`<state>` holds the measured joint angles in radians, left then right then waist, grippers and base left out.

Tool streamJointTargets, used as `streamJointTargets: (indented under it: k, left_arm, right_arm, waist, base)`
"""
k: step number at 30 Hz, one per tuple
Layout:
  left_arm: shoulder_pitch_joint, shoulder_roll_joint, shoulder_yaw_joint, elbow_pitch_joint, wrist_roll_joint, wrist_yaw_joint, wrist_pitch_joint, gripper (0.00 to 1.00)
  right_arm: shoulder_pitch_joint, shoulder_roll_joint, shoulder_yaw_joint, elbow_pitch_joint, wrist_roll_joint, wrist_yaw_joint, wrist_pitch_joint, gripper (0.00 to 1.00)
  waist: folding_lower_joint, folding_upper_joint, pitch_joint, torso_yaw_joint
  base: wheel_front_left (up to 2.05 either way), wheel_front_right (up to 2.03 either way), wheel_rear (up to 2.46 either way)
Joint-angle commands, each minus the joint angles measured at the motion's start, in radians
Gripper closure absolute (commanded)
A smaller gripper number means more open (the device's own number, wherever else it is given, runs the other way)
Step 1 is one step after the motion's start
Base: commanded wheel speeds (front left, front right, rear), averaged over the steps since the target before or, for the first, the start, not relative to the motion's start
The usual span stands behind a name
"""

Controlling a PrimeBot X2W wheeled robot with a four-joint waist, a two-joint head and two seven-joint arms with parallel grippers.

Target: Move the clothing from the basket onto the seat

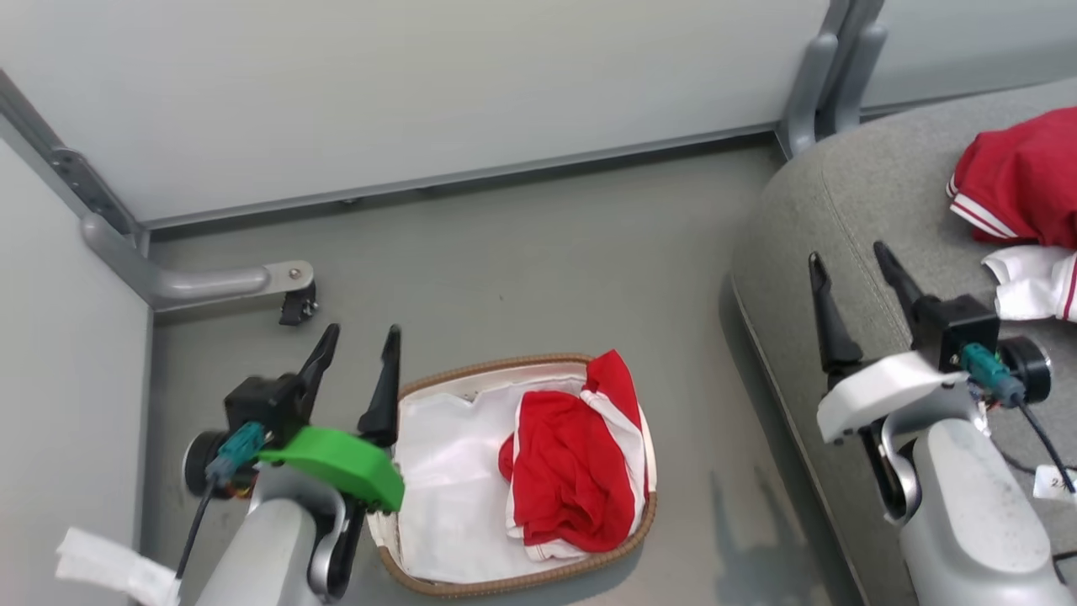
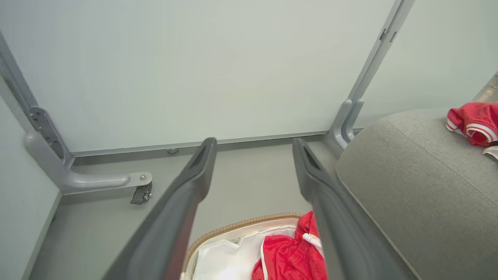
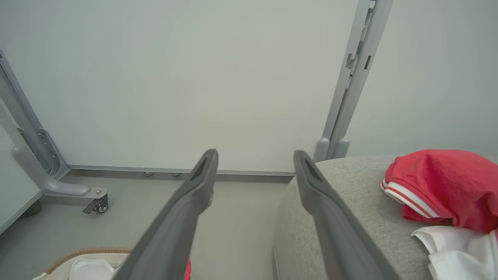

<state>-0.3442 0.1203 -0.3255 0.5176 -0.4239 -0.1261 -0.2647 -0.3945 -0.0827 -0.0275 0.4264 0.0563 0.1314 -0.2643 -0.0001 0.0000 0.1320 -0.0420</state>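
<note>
A red garment with white striped trim [image 1: 572,471] lies bunched in the right half of the oval basket [image 1: 446,581], on its white liner [image 1: 446,480]. More red and white clothing [image 1: 1022,181] lies on the grey seat [image 1: 875,185] at the right. My left gripper [image 1: 362,337] stands open just left of the basket, nothing between its fingers. Over the seat's left edge my right gripper [image 1: 846,252] is open and empty. The left wrist view shows the basket garment [image 2: 291,256] below the open left gripper [image 2: 255,144]; the right wrist view shows the seat clothing [image 3: 443,186] right of the open right gripper [image 3: 255,155].
Pale partition panels close off the back and left. A grey panel foot with a caster [image 1: 290,295] juts onto the floor behind the left gripper. A vertical grey post [image 1: 820,76] stands at the seat's far corner. Bare grey floor [image 1: 538,269] lies between basket and panels.
</note>
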Motion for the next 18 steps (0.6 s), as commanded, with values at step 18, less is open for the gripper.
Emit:
streamJointTargets:
  k: [18]
  left_arm:
    - [0.277,-0.061,0.306,-0.072,0.141,-0.004,0.001,0.0]
  right_arm:
    - [0.186,0.027,0.028,0.007,0.035,-0.001,0.0,0.0]
  waist:
    - [0.0001,0.0,-0.124,0.03]
  base:
    - [0.0,0.0,0.0]
